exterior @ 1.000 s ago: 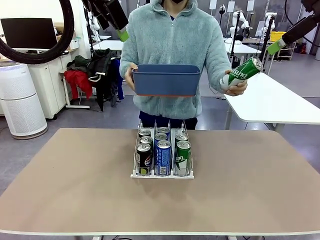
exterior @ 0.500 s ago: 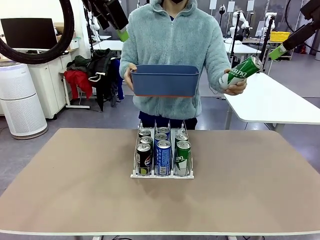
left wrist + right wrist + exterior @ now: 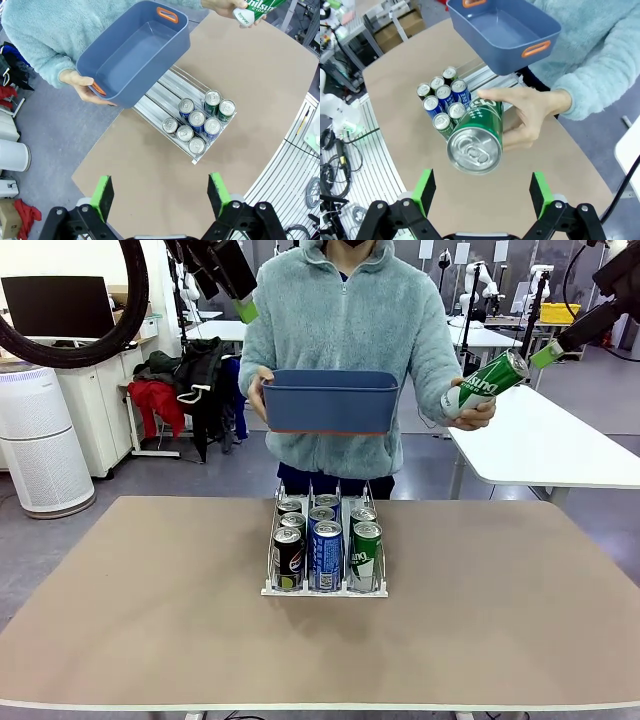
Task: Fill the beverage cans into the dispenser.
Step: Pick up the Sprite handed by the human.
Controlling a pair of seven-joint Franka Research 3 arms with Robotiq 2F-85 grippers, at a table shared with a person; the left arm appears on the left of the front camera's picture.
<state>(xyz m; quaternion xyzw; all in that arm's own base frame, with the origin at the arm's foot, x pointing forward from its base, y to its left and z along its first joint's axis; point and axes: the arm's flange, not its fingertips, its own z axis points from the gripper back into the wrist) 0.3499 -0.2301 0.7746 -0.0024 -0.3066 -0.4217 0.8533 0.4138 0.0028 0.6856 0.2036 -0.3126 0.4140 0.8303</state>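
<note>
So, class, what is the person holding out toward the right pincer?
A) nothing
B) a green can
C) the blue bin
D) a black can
B: the person's hand holds a green can top-first between the open right pincer fingers.

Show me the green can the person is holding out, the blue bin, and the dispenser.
green can [image 3: 476, 141]: right wrist view, its silver top.
blue bin [image 3: 330, 400]: front view, its front wall.
dispenser [image 3: 324, 591]: front view, its front lip.

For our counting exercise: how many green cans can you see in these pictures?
3: a front can and a rear can in the dispenser's right lane, a third can in the person's hand. None looks hidden.
</note>
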